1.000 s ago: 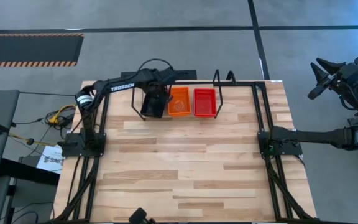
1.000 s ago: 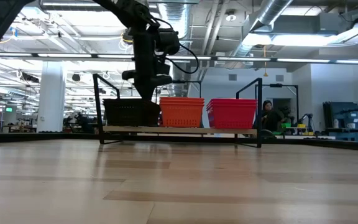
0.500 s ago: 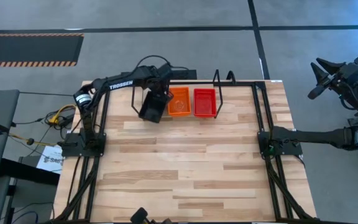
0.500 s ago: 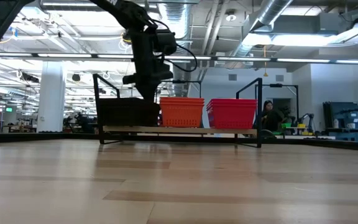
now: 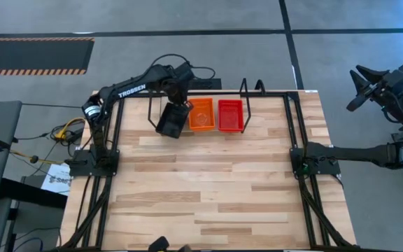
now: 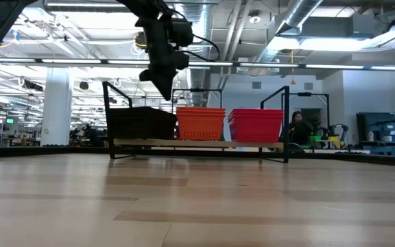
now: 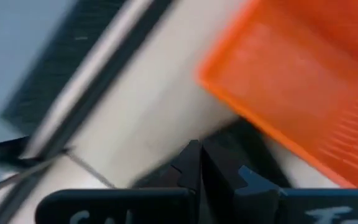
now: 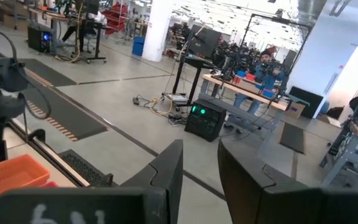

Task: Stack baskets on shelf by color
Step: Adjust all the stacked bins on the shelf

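Looking level across the table, the low view shows three stacks side by side on the shelf (image 6: 197,143): black baskets (image 6: 141,123), orange baskets (image 6: 200,123) and red-pink baskets (image 6: 256,124). The high view shows only their top faces, and the black stack (image 5: 169,122) sits askew, its near end poking past the shelf's front edge. In the low view the left gripper (image 6: 164,84) hangs clear above the black stack, holding nothing. The left wrist view shows its fingers (image 7: 194,163) closed together, with an orange basket (image 7: 303,81) blurred beyond them.

Half a second ago that gripper was down at the black stack; it has since lifted away, and the baskets have stayed put.

The right gripper (image 5: 361,87) waits well off the table's right side, its fingers (image 8: 166,163) slightly parted and empty. The table (image 5: 208,182) is pale wood planks. A person (image 6: 297,127) sits in the room behind.
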Available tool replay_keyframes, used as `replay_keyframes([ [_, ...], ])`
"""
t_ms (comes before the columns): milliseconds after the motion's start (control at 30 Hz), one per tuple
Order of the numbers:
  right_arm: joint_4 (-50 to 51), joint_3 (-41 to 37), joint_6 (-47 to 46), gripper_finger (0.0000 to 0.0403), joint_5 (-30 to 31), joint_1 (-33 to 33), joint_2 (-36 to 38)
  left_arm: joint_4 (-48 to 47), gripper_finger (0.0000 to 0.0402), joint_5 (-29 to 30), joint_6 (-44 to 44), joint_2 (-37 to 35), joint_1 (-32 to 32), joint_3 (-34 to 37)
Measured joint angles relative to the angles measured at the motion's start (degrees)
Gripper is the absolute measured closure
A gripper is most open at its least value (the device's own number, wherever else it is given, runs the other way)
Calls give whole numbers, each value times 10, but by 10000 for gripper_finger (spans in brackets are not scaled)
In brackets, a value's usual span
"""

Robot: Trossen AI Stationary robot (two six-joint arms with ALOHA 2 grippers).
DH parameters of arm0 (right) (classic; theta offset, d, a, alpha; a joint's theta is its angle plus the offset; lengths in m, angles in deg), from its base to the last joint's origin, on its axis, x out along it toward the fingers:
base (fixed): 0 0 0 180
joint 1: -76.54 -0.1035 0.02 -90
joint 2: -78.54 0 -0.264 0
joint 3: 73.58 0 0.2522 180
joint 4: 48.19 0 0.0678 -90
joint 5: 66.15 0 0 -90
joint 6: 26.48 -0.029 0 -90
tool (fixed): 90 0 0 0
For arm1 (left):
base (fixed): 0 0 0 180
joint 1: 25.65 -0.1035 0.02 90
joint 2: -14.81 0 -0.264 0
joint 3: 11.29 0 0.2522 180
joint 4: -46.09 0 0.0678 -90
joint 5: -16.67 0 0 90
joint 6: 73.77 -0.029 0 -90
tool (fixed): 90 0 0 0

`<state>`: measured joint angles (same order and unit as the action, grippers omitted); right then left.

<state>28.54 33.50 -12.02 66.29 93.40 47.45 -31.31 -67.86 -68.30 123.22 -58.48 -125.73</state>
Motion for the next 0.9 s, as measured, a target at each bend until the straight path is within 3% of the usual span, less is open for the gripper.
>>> replay_keyframes([
  [133, 0, 0, -10, 282, 0, 0, 0, -45, 402, -74, -30, 0, 1, -13],
  [267, 0, 0, -11, 282, 2, 0, 0, -91, 401, -79, -61, 15, 0, -13],
  [467, 0, 0, -24, 282, 2, 0, 0, -88, 402, -41, -108, 48, 0, -13],
  [600, 0, 0, -25, 282, 2, 0, 0, -84, 401, 32, -126, 68, 6, -12],
  [900, 0, 0, -31, 282, 2, 0, 0, -32, 401, 109, -141, 87, 0, -13],
])
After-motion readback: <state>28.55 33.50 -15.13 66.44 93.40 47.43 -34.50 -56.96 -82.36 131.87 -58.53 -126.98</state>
